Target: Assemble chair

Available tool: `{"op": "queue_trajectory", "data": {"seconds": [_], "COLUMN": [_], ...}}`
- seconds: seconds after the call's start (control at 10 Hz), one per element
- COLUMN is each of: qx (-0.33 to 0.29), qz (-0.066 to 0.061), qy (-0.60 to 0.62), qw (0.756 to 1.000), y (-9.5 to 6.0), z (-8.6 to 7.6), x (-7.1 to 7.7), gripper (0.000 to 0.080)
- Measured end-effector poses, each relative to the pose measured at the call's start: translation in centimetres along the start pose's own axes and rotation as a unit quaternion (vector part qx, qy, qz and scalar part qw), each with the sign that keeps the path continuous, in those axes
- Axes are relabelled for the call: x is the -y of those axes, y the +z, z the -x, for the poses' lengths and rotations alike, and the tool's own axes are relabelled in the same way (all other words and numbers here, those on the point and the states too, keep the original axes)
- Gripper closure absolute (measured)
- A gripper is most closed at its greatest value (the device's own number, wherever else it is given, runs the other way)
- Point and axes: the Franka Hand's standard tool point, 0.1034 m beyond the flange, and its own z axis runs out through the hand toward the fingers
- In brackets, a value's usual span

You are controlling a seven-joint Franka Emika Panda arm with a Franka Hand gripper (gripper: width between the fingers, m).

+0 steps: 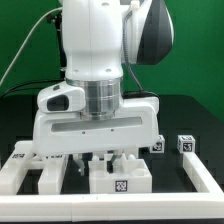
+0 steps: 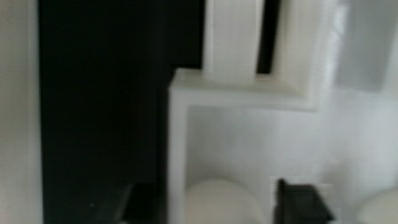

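Note:
The chair is in loose white tagged pieces on the black table. A blocky piece (image 1: 120, 181) with a tag on its front lies just below my gripper (image 1: 100, 160), which is down low among the pieces. More white pieces (image 1: 25, 172) lie at the exterior view's left, and two small tagged cubes (image 1: 184, 145) at its right. In the wrist view my gripper (image 2: 222, 206) has its dark fingers (image 2: 302, 200) still apart on either side of the blocky piece's side wall. A slotted white piece (image 2: 267, 60) lies beyond it.
A long white rail (image 1: 205, 176) runs along the front and the exterior view's right of the work area. The bulky arm hides most of the table behind it. Bare black table (image 2: 98, 100) shows beside the slotted piece.

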Motion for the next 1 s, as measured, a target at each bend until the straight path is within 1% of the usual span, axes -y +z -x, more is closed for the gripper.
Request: {"op": "queue_trajectory", "data": {"seconds": [0.1,0.2,0.3,0.8,0.9,1.0], "qx": [0.000,0.000,0.000,0.000,0.000,-0.002], "qz": [0.000,0.000,0.000,0.000,-0.001,-0.002], "qy": [0.000,0.000,0.000,0.000,0.017,0.034], "qw": [1.000,1.000,1.000,1.000,1.000,0.999], "y": [0.0,0.0,0.0,0.0,0.0,0.0], "z": [0.0,0.0,0.0,0.0,-0.2,-0.9], "x": [0.0,0.0,0.0,0.0,0.4,2.1], "gripper": [0.0714,0.0714,0.0770,0.0770,0.0770,0.0770]}}
